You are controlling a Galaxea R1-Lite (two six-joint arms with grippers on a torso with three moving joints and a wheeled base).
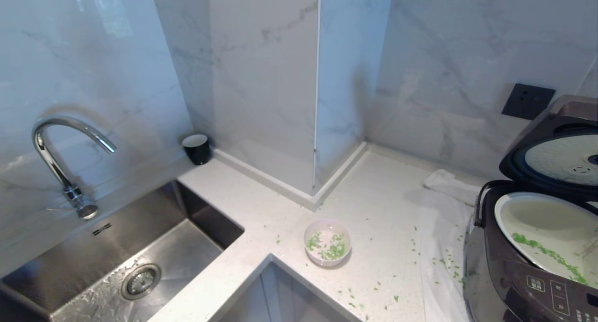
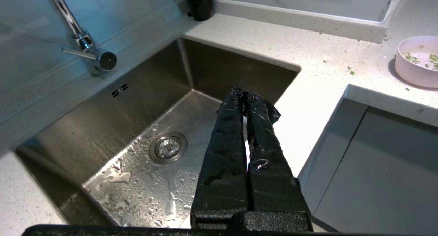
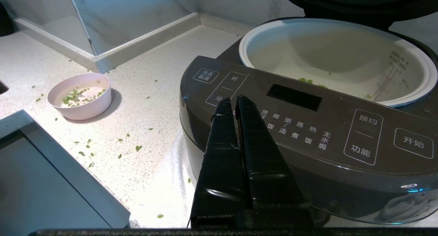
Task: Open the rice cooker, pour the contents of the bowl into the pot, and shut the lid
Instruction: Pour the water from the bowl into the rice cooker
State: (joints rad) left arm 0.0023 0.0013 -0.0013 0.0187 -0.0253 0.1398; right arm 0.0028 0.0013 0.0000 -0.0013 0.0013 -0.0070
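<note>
The rice cooker (image 1: 514, 275) stands at the right with its lid (image 1: 556, 158) raised, dimpled plate facing out. Its pale pot (image 1: 537, 219) holds a streak of green bits (image 1: 546, 254). The pink bowl (image 1: 322, 261) sits upright mid-counter with some green contents (image 1: 332, 249) left in it. Neither gripper shows in the head view. My left gripper (image 2: 243, 92) is shut and empty above the sink's edge, the bowl (image 2: 410, 75) well off to one side. My right gripper (image 3: 232, 100) is shut and empty just before the cooker's control panel (image 3: 308, 119), apart from the bowl (image 3: 82, 109).
A steel sink (image 1: 140, 247) with a curved faucet (image 1: 56, 144) fills the left. A black cup (image 1: 197, 148) stands by the wall corner. A white cloth (image 1: 444, 247) lies under the cooker. Green bits (image 1: 378, 284) are scattered on the counter. A wall socket (image 1: 528, 101) is behind the cooker.
</note>
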